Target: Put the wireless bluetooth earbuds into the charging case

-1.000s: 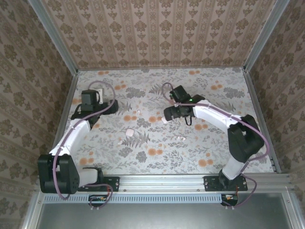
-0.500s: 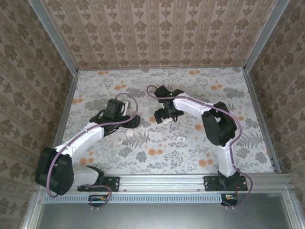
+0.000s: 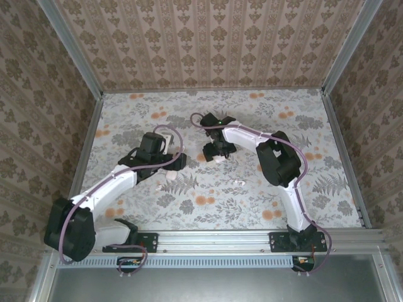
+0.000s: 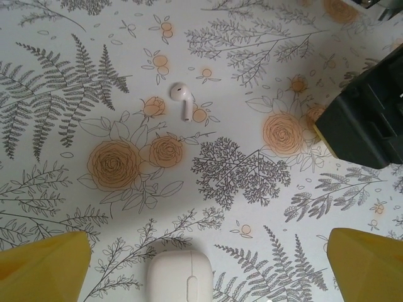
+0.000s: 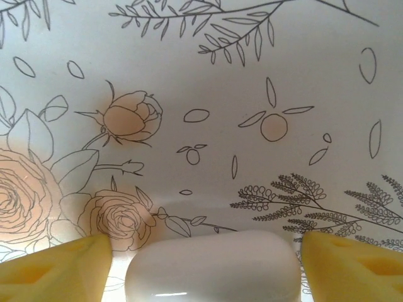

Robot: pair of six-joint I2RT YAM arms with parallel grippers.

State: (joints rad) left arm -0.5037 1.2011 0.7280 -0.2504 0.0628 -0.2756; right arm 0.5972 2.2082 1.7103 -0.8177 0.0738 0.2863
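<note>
At least three earbuds lie loose on the floral table (image 3: 277, 126): one stem-type bud (image 4: 182, 100) sits ahead of the left gripper (image 4: 204, 259), well apart from its fingers, and a second white speck (image 3: 238, 182) lies nearer the arm bases, to the right of centre. Each bud looks very light, hard and glossy, so it is likely to skid or flick away under a careless pinch. The rounded head offers little purchase, and the safer hold is probably across the straight stem, low against the table. A white charging case (image 4: 179, 280) lies well below the left gripper's spread yellow fingertips (image 4: 41, 267), with clear gaps on both sides. The right gripper (image 5: 204, 264) is also spread, straddling another white case (image 5: 211, 267) with only slim gaps on either side and no visible contact. That case is smooth and rigid and should take a firm squeeze on its flat sides. A second ago the left gripper was somewhat further left. It has since swung inward over the middle of the table, with little change in the last half second. The right arm has folded its elbow inward, and its gripper has shifted slightly left.
</note>
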